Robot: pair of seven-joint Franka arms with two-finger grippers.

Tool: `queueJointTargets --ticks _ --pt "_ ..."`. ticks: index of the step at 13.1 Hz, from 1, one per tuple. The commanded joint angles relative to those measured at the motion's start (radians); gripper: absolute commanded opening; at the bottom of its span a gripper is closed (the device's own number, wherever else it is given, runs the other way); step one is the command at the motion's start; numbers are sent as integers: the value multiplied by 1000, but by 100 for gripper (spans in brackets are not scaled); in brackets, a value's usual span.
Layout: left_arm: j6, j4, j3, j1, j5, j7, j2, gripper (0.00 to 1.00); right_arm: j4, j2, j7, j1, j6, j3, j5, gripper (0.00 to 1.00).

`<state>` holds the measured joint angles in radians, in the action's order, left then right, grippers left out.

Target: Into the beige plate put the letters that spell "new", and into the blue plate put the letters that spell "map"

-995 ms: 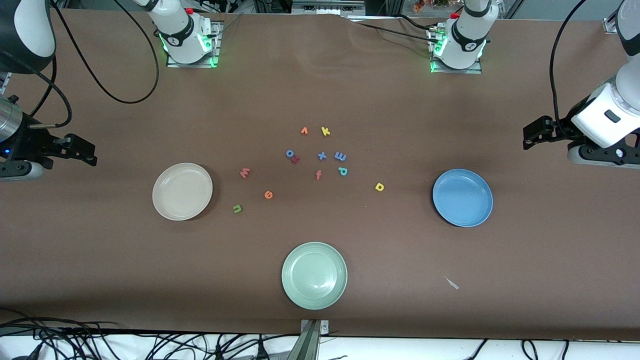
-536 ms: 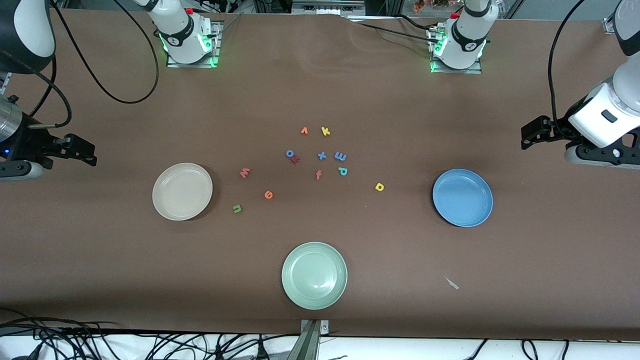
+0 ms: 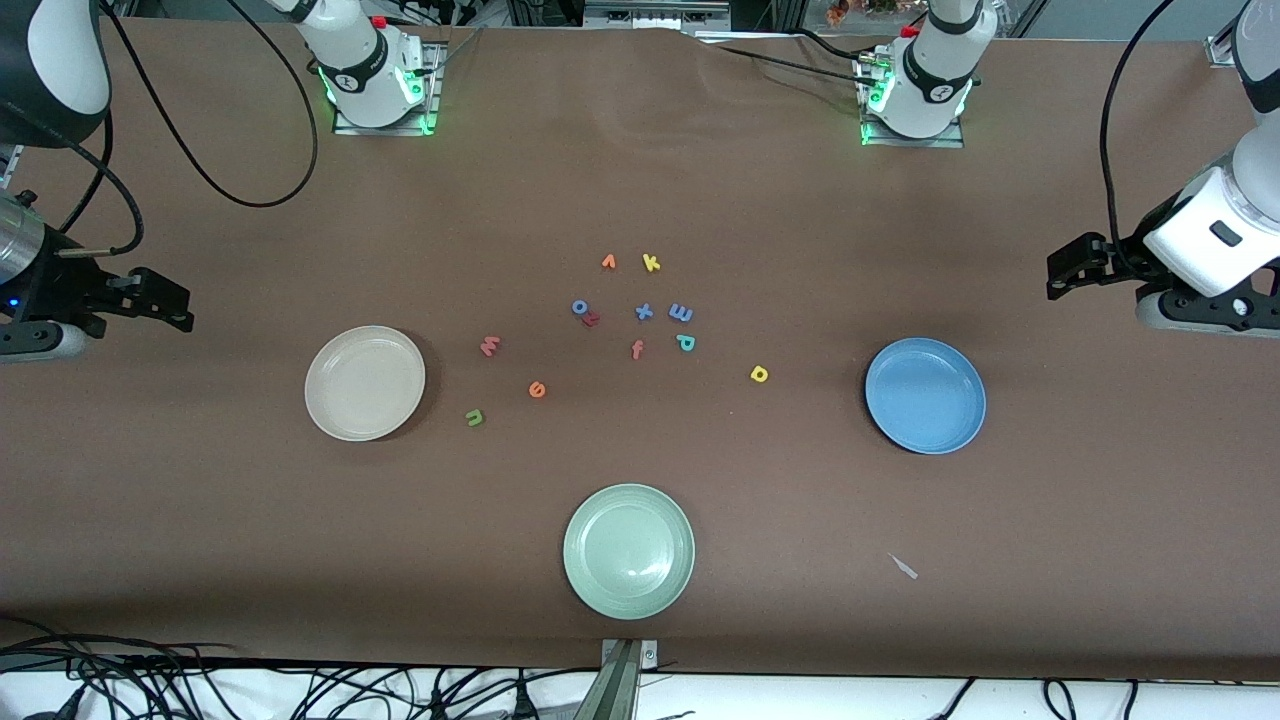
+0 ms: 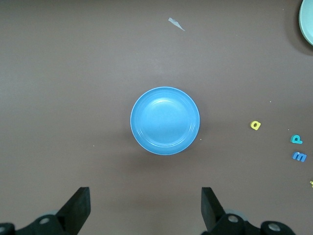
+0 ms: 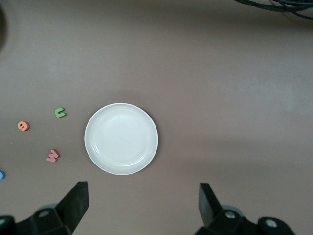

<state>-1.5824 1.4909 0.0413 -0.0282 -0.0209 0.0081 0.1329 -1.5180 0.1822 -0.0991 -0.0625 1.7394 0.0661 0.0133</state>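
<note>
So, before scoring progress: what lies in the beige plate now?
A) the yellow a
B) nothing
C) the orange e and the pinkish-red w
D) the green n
B: the beige plate is bare inside, and the green n, orange e and pinkish-red w lie on the table beside it.

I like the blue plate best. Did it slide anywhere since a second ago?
No. The blue plate sits in the same spot, just as far from the yellow a and the paper scrap as before.
</note>
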Motion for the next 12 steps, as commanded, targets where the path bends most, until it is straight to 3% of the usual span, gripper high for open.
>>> queueJointTargets --ticks 1,12 --pt "12 -29 2 -6 19 0 24 100 7 -9 -1 4 -17 -2 5 100" --pt "16 -29 3 -6 16 0 19 100 6 -9 -1 6 -17 0 4 100"
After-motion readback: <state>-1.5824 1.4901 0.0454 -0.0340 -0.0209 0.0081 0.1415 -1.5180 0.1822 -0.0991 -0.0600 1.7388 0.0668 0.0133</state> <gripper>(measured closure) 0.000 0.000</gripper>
